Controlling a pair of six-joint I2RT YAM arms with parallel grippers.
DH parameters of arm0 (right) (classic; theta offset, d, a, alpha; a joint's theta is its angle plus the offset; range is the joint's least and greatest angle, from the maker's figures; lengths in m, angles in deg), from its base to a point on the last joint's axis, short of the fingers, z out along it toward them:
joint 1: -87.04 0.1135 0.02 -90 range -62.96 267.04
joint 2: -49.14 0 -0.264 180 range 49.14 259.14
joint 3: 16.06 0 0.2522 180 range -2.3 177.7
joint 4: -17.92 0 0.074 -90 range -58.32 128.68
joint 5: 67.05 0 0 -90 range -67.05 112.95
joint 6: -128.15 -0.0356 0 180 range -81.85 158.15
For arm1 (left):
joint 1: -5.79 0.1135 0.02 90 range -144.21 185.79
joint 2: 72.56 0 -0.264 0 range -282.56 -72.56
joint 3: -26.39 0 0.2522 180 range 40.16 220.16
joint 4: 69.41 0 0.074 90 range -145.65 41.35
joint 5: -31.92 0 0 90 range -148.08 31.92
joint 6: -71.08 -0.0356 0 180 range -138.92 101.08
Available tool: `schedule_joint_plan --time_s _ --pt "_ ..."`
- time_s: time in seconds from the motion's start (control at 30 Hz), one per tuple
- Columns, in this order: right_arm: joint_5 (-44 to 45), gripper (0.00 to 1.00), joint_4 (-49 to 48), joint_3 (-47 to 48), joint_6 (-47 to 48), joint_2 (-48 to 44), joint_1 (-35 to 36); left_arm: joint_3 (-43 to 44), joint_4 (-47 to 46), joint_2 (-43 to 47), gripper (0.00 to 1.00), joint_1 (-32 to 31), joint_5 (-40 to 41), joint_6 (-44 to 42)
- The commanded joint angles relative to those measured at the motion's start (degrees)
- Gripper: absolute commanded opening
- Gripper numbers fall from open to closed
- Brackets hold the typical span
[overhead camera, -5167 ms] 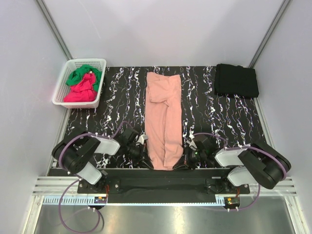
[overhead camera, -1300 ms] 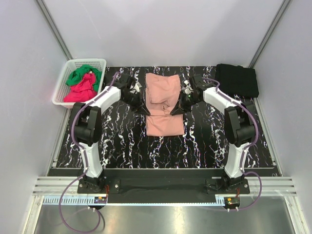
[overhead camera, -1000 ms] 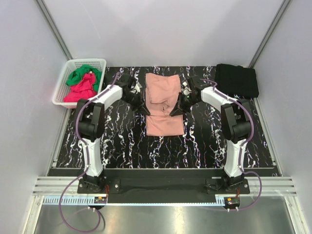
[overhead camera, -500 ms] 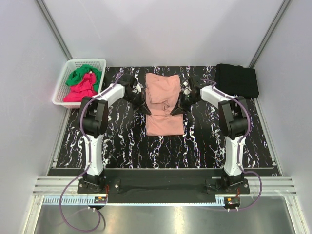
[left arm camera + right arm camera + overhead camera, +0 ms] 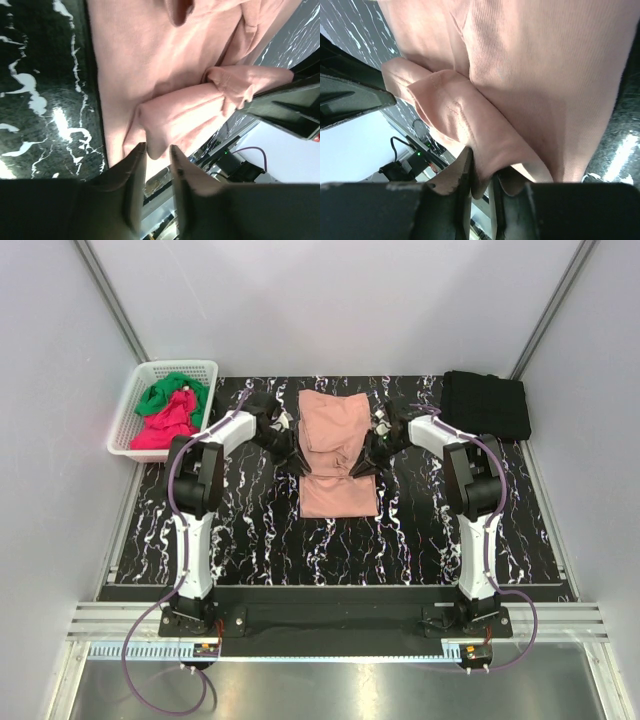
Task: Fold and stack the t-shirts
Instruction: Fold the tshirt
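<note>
While loosely straddling the salmon-pink t-shirt (image 5: 338, 495), left tool (image 5: 156, 148) and right tool (image 5: 480, 165) stand ajar.

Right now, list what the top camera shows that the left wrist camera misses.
Only the top camera: the white basket holding a green shirt and a red shirt at the far left, the folded black shirt at the far right, and the left arm and right arm whole.
Only the left wrist camera: the left tool up close, with a rolled fold of the pink shirt at its fingertips.
Both: the pink shirt on the black marbled table, and part of the right arm.
</note>
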Motion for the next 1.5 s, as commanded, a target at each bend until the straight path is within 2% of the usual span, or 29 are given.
schedule_joint_plan --time_s 0.0,0.03,0.23,0.27,0.3,0.33,0.73,0.93,1.03,1.13,1.47 --pt "1.05 0.23 0.69 2.65 1.02 -0.20 -0.80 2.46 -0.06 0.18 0.38 0.63 0.07 -0.28" --pt "1.58 0.23 0.69 2.65 1.02 -0.47 -0.71 2.46 -0.06 0.35 0.44 0.72 0.24 -0.28" --pt "4.75 0.27 1.30 3.26 1.29 -4.16 -0.80 2.19 0.12 4.30 0.49 0.99 2.44 -0.11" --pt "4.92 0.30 1.30 3.70 1.37 -5.12 -0.71 2.10 0.21 5.01 0.49 0.99 2.79 0.15" --pt "5.71 0.37 1.39 3.88 1.46 -5.48 -0.80 2.19 0.21 5.62 0.49 0.99 2.53 0.33" --pt "5.72 0.37 1.39 4.05 1.46 -5.83 -0.71 2.45 0.21 6.59 0.49 0.99 2.27 0.51" --pt "6.50 0.36 1.74 10.11 1.29 -6.27 -1.06 4.04 0.29 7.91 0.49 -0.68 -2.30 0.33" --pt "5.37 0.30 3.49 11.00 1.90 -7.58 -1.33 4.57 0.29 7.39 0.50 -3.58 -4.41 -0.28" --pt "5.10 0.30 5.26 5.58 2.25 -12.31 -1.24 2.99 0.29 7.56 0.50 -5.60 -3.98 -0.72" --pt "5.80 0.31 2.63 -0.58 2.25 -15.41 -1.15 1.58 -0.14 7.04 0.50 -7.09 -2.04 -0.99" --pt "3.70 0.31 0.60 -2.45 3.74 -10.50 -1.24 1.66 -2.17 1.24 0.50 -8.07 1.03 -1.69"
